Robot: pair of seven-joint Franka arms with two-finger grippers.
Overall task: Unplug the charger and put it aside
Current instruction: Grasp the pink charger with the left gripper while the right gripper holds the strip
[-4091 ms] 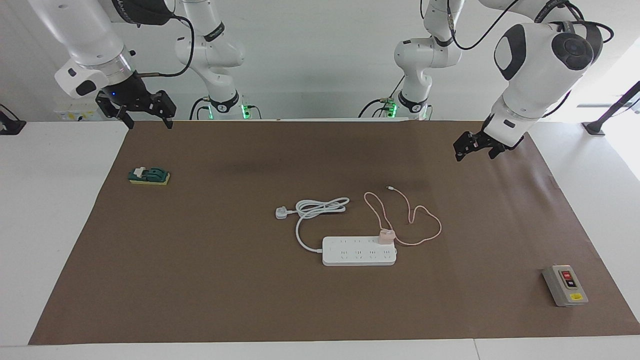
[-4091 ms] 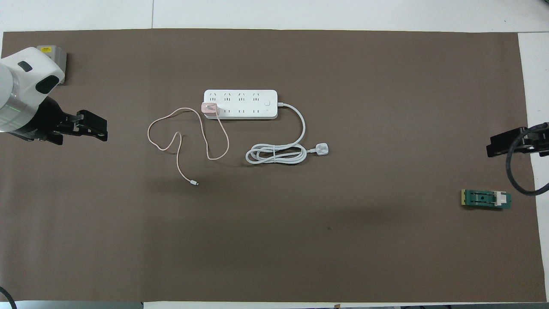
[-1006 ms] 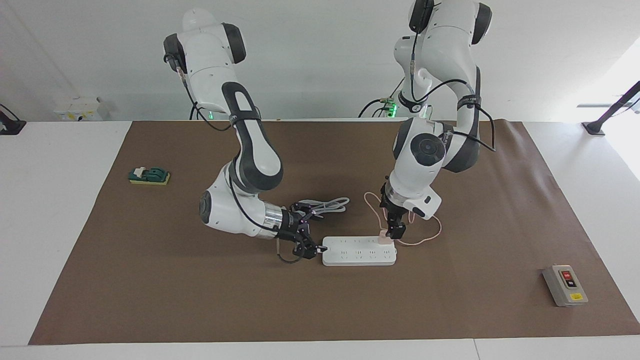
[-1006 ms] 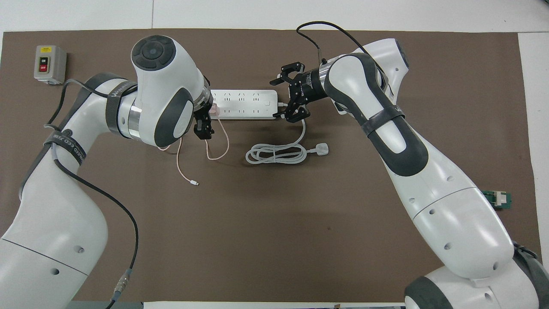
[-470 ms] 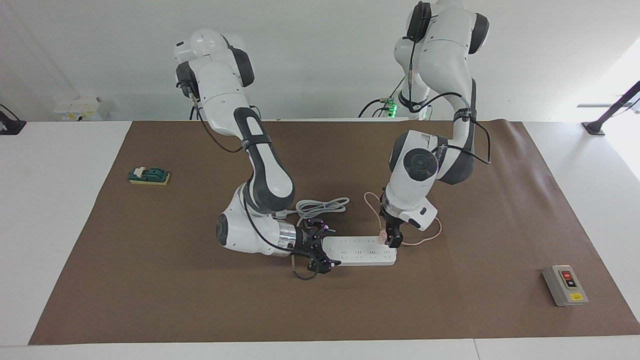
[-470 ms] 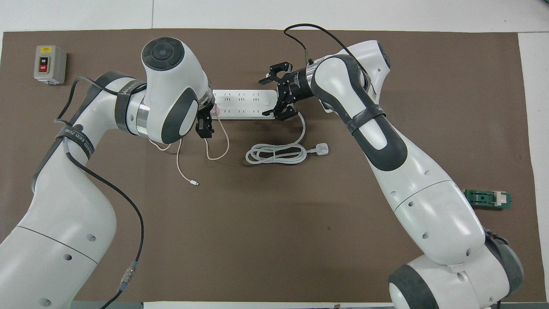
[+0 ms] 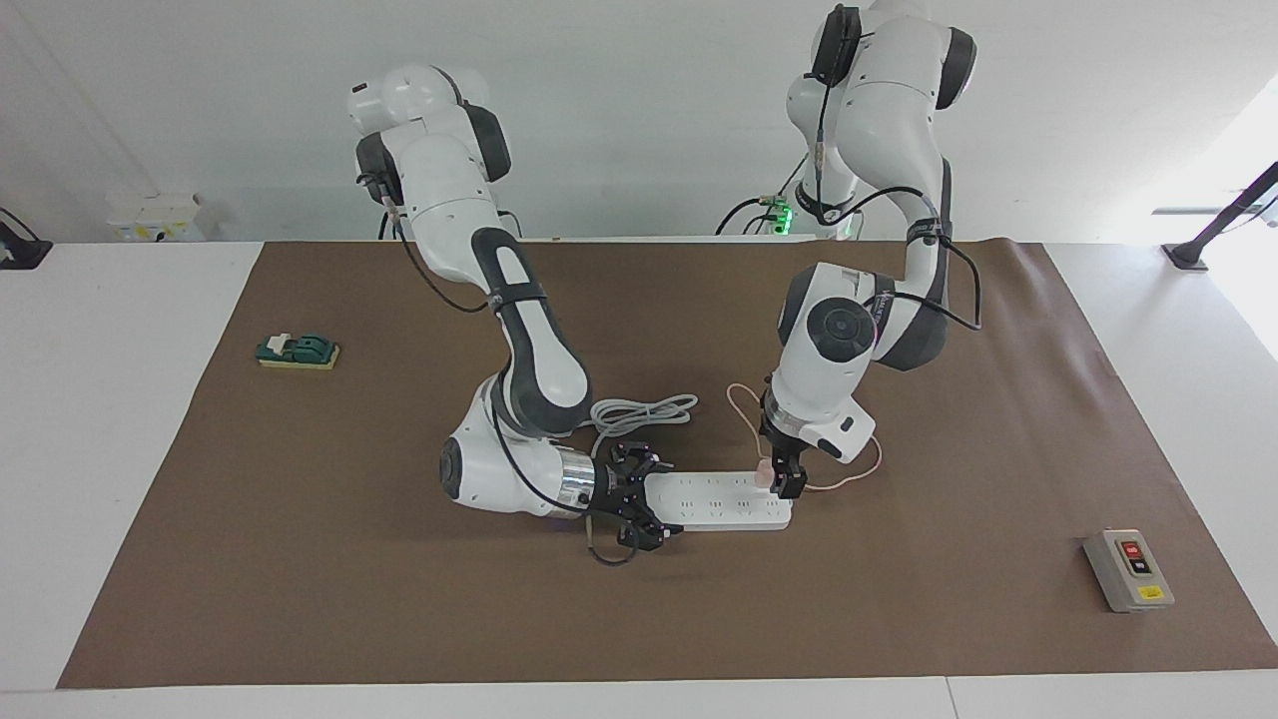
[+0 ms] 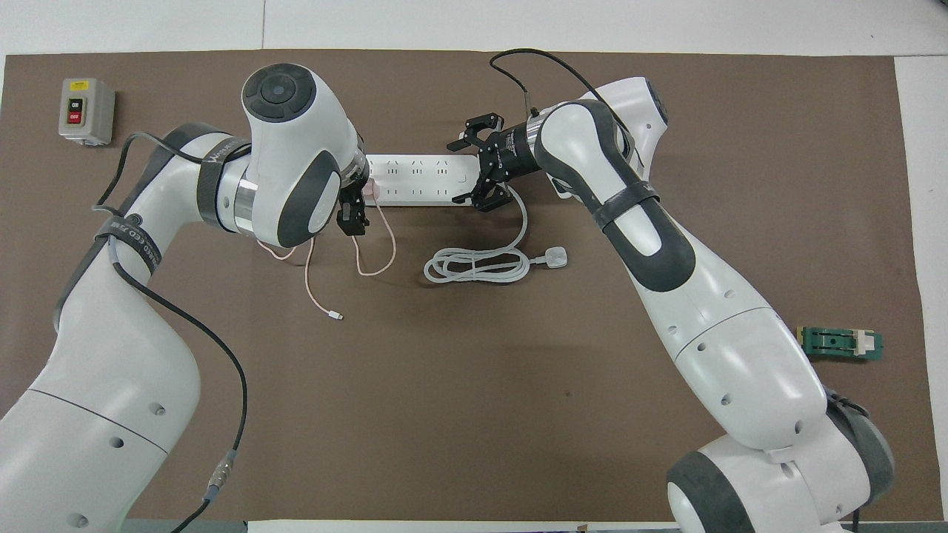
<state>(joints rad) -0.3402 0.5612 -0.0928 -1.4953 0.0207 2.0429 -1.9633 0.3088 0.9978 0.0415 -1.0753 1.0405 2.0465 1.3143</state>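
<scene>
1. Near the middle of the frame in both views, the charger sits plugged into the power strip at the end toward the left arm's side of the table; its pink cable loops over the brown mat nearer the robots.
2. Straight above that plug, the left gripper points down with its fingers at the pink cube's sides, though whether there is a firm pinch cannot be told from here.
3. At the strip's other end, the right gripper lies low at a downward slant, its fingers spread around the end where the thick white cord leaves. My reading is that it is there to brace the strip, and it does not look clamped yet.
4. The step in hand appears to be securing both grips before the pull. Doing it well likely means closing the right fingers on the strip first, so the body cannot lift.
5. The left gripper should then draw straight up, not sideways, to free the pins cleanly.
6. The trailing cable may drag, so a slow lift seems wise.
</scene>
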